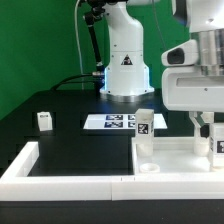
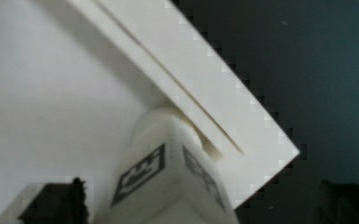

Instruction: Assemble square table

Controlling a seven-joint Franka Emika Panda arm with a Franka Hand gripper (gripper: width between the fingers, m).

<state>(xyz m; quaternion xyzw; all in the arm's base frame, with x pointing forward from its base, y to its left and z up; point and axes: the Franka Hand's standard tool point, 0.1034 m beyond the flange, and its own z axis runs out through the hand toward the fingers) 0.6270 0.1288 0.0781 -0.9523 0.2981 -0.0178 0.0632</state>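
Panel [image 1: 175, 155] is lying at the exterior view's right, by the wall [image 1: 30, 162], with a far leg [image 1: 145, 123] standing on one corner. Gripper [image 1: 207, 128] is hanging over another corner, jaws spread wide and grasping nothing. It looks as if a leg is being seated there, so centring the fingers on it and keeping the wrist plumb is looking wise before any twist. Wrist view is showing that tagged leg [image 2: 167, 170] standing between the fingers [image 2: 51, 202]. Only the exterior view is showing a spare leg [image 1: 44, 120] waiting on the table.

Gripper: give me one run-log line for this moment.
gripper: open | astride: leg at panel corner | loose leg: on table, away from panel
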